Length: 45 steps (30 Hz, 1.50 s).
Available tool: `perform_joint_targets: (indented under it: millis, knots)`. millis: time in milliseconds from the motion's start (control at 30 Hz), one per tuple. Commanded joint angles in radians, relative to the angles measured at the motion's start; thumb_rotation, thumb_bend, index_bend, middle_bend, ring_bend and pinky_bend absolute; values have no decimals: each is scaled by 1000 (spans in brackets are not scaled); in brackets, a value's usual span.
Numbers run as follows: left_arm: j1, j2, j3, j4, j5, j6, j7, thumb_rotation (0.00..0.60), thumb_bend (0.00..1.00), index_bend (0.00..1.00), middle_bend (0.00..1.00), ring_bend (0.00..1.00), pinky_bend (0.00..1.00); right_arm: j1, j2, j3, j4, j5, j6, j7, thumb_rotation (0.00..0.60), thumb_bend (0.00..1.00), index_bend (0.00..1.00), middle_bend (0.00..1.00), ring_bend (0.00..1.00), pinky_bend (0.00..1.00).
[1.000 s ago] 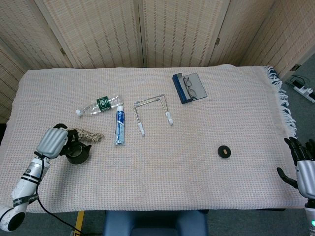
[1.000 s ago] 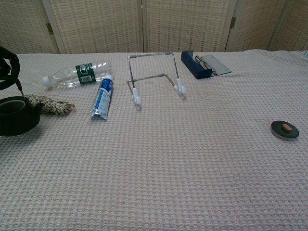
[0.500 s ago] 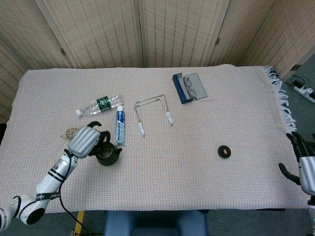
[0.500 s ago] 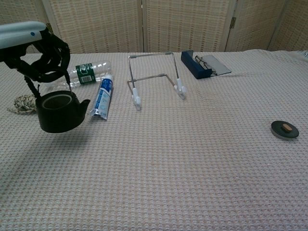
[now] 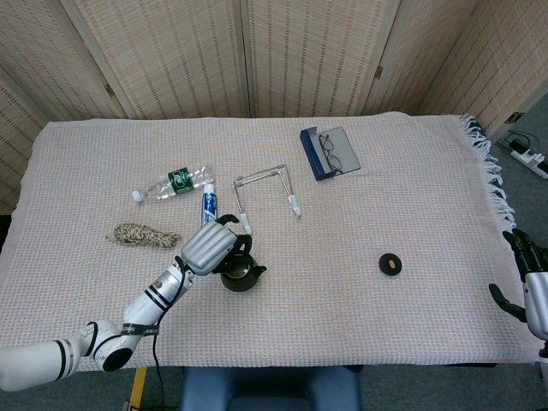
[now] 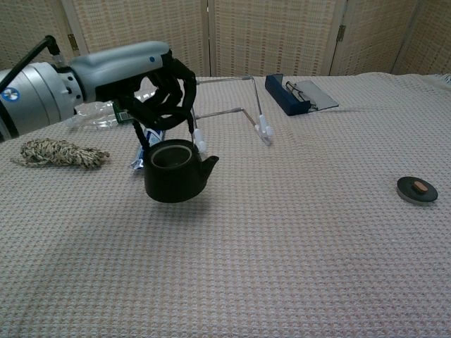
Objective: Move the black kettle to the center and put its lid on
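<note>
My left hand grips the wire handle of the black kettle, which hangs lidless just above the cloth, left of the table's middle, spout pointing right. The round black lid with a tan knob lies flat on the right side, well away from the kettle. My right hand shows only at the far right edge of the head view, off the table, fingers apart and holding nothing.
A toothpaste tube, a water bottle and a coil of rope lie behind and left of the kettle. A wire stand sits just behind it. A glasses case lies at the back.
My left hand has carried the kettle rightward from the table's left edge, past the rope and toothpaste, toward the middle. The lid has not moved.
</note>
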<state>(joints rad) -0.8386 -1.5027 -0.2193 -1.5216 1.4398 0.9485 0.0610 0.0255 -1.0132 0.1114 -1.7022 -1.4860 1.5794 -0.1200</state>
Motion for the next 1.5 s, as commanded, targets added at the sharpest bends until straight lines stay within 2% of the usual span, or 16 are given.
perform_joint_targets:
  millis: [33,367,733,833,933,967,1000,1067,1167,1300,1500]
  knots:
    - [-40,-56,-8,47,-7,-22,25,600,674,758,774,754,226,-2,1,-1,0,2,2,1,600,276,113,156,245,15]
    - [-119,-182,-29,172,-46,-64,51,600,674,758,774,753,220,-9,0,-1,17,23,-4,21,600,276,113,156,245,16]
    - [-167,-253,-54,254,-86,-71,54,600,674,751,774,745,215,-11,-2,1,31,35,-9,33,600,276,113,156,247,15]
    - [-175,-257,-47,270,-111,-93,86,600,672,710,759,712,196,-11,-2,2,33,37,-9,37,600,277,113,156,247,15]
    - [-178,-244,-45,251,-170,-133,138,600,615,458,573,551,144,-13,-3,2,35,39,-7,38,600,276,113,156,247,15]
    - [-178,-239,-46,239,-186,-142,148,600,560,300,443,454,129,-13,-2,2,35,39,-7,39,600,276,113,156,246,15]
    - [-177,-233,-49,225,-202,-146,153,600,521,190,340,375,121,-14,-2,2,35,38,-6,39,600,276,113,156,247,15]
    - [-176,-228,-51,215,-219,-143,161,600,475,78,216,262,103,-14,-2,3,35,37,-3,40,600,276,113,156,246,15]
    - [-174,-222,-48,207,-236,-139,177,600,433,18,133,161,66,-16,-2,3,36,36,0,41,600,276,113,156,246,15]
    - [-170,-204,-40,176,-266,-140,210,600,385,0,32,55,11,-18,-2,3,36,36,2,43,600,276,112,156,246,15]
    - [-156,-165,-32,92,-305,-119,253,600,354,0,0,10,0,-18,-4,3,38,35,1,46,600,276,113,156,247,15]
